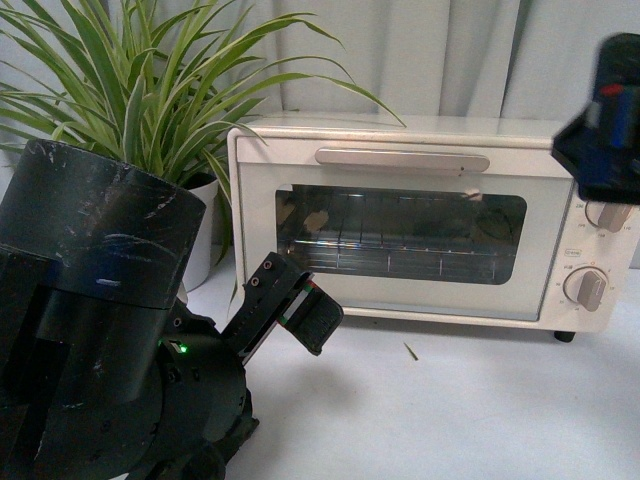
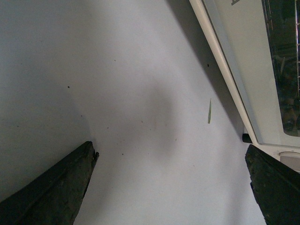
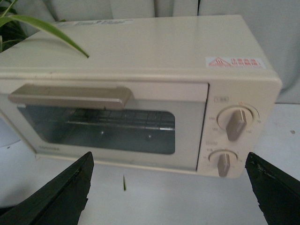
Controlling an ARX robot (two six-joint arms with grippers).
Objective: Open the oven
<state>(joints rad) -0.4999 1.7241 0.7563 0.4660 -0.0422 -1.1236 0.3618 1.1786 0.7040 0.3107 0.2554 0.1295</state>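
The oven (image 1: 400, 230) stands on the far side of the desk (image 1: 450, 410), with its door shut. I think it is best to grab the bar handle (image 1: 403, 159) in the middle, then pull near and down slowly. The glass door faces near. The oven's long side runs left to right. Both tools are spread wide and hold nothing. The left tool (image 1: 297, 305) is low and near, and the right tool (image 3: 168, 159) is high on the right. A leafy plant (image 1: 130, 90) stands just left.

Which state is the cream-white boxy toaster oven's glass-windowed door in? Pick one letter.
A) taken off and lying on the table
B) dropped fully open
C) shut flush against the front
C: on the cream-white toaster oven, the glass-windowed door sits flush with the front, its long bar handle up along the top edge.
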